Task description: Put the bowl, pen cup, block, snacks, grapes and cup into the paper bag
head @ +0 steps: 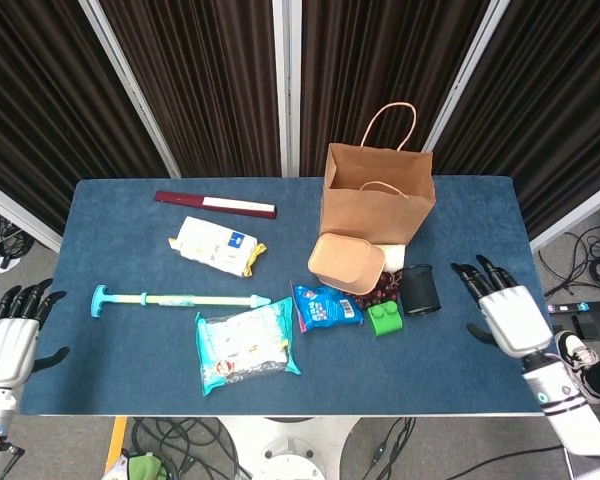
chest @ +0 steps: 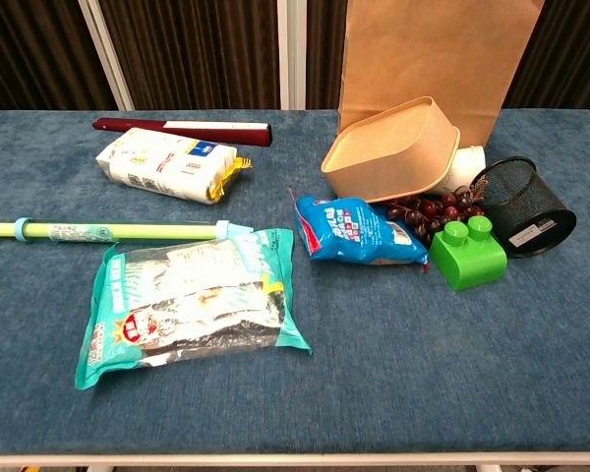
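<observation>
My right hand (head: 506, 312) hovers over the desk (head: 130, 350), fingers apart and empty, right of the pen cup (head: 419, 289). My left hand (head: 8, 340) is off the desk, fingers apart. Left of the pen cup: block (head: 385, 318), snacks (head: 323, 305). Behind it: grapes (chest: 433, 212), bowl (head: 346, 262), cup (chest: 466, 165), then paper bag (head: 375, 205).

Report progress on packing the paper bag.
Done: nothing visibly; the bowl, pen cup, block, blue snacks, grapes and white cup all lie on the table outside the paper bag. In hand: nothing; the right hand hovers open near the pen cup, the left hand idles open. Left: all six.
</observation>
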You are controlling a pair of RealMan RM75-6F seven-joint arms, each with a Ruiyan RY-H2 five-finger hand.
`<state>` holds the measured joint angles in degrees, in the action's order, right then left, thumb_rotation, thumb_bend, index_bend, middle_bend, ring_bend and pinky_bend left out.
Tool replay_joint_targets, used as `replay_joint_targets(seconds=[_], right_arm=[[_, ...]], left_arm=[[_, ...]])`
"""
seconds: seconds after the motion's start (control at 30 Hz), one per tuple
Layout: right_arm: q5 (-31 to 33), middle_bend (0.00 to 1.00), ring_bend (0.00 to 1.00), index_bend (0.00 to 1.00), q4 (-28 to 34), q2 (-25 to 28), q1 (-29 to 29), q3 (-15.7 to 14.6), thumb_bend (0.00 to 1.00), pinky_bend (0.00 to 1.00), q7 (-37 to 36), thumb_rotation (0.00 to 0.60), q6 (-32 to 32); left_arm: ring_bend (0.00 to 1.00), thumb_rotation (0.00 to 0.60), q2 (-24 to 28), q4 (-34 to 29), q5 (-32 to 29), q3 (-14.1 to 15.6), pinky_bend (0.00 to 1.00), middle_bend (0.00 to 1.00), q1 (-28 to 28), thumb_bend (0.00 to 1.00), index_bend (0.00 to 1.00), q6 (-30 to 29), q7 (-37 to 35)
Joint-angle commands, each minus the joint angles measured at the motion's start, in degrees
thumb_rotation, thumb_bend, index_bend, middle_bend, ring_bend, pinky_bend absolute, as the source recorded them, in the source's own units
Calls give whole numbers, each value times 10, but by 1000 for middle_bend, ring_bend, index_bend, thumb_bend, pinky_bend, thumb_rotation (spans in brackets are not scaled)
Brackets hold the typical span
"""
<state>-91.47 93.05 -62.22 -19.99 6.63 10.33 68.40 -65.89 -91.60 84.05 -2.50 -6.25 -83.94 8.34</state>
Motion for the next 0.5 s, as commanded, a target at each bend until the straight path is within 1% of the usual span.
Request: replay_joint_targets(seconds=[0.03,0.1,0.2,0.33,0.37,0.5], right_arm=[[-6,146,2,5,-30,-36,-84,22,11,214,44,600,-92],[-3,129,0,5,-50,-58,-114,26,2,201,57,600,-126],[-6,104,0,6,-80,-90,-144,29,0,162,76,600,-148],[-20,72,0,7,-129,-138,-177,30,0,21,83,600,-150],[-24,63,0,6,-140,-148,-182,30,0,3,84,600,-146],[-29,59,0,6,-176,-174,-203,26,0,0,80,600,-150]], left_arm=[[152,600,3,-3,-1,0,112,198,1,3,258,-1,0],[152,600,5,-6,-4,-1,112,199,1,4,259,0,2],[152,600,7,-9,-9,-1,112,199,3,4,259,1,1],[152,600,10,-9,-13,1,112,198,4,4,258,6,0],[152,600,11,-10,-15,1,112,198,5,4,258,7,-1],[152,600,12,-8,-18,3,112,198,8,4,258,8,-11]])
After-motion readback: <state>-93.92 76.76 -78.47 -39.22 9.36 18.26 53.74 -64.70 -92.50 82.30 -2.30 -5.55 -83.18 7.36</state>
